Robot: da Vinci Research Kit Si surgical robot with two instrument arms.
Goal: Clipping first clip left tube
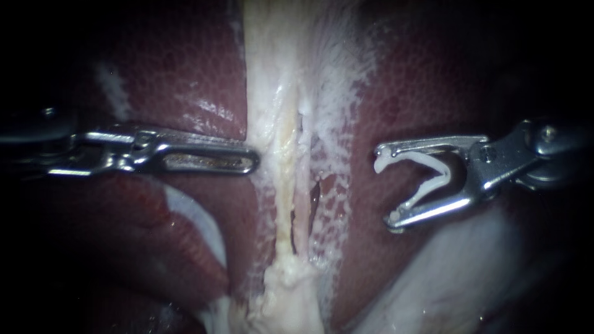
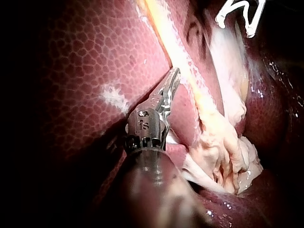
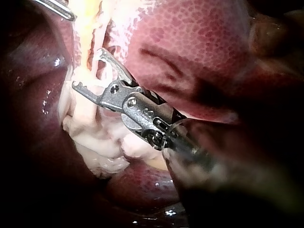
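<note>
Through the endoscope, the left instrument, jaws closed together, lies with its tip just beside the yellowish left tube. The right instrument holds a white clip between wide-standing jaws, apart from that tube; its wrist view hides the gap.

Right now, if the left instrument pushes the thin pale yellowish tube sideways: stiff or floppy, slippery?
Probably floppy: the pale yellowish tube is a slender strand, so it should bow away from the shut-jawed left instrument. Likely slippery: wet glints show on the dark red liver beside it. Possibly tear-prone: only wispy white film and a second, pinkish tube flank it.
</note>
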